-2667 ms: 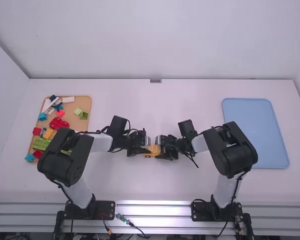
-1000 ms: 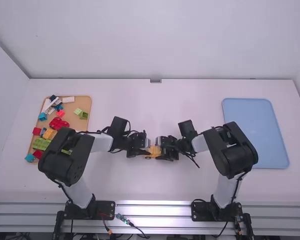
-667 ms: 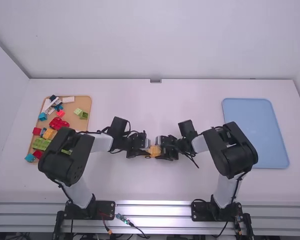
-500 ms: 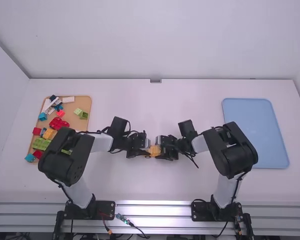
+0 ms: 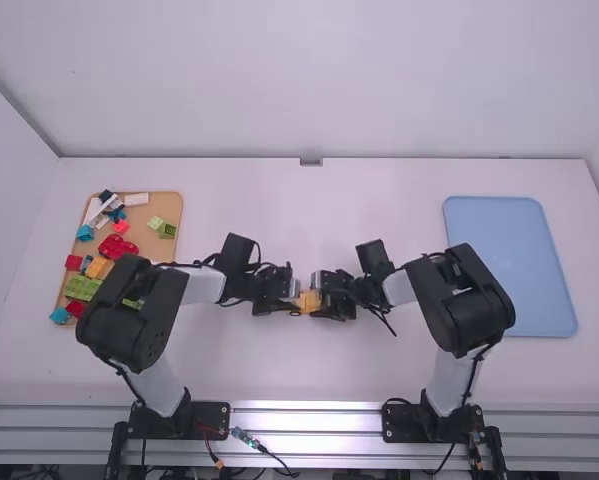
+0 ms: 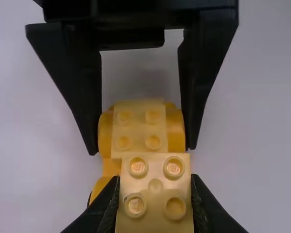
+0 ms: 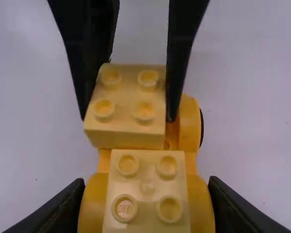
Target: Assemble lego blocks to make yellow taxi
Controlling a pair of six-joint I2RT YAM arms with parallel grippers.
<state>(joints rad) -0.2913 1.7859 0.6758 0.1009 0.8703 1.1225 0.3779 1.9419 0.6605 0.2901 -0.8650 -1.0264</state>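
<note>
Near the table's middle in the high view, my left gripper [image 5: 292,304] and right gripper [image 5: 322,303] face each other around the yellow car parts [image 5: 308,301]. In the right wrist view, the right gripper [image 7: 146,206] is shut on the orange-yellow car base [image 7: 191,124], one pale yellow 2x2 block [image 7: 147,167] sitting on its near end. A second pale block [image 7: 126,97] is turned slightly and offset sideways over the far end. In the left wrist view, the left gripper [image 6: 155,196] is shut on that second block [image 6: 155,170]; whether it touches the base I cannot tell.
A tan tray [image 5: 163,210] of loose colored blocks, including a red car-shaped piece [image 5: 117,246], lies at the left, partly under the left arm. A blue tray [image 5: 509,265] lies at the right, beside the right arm's elbow.
Compared with the oldest frame, the left gripper and the yellow parts have shifted very slightly. Over the last second both arms look still.
</note>
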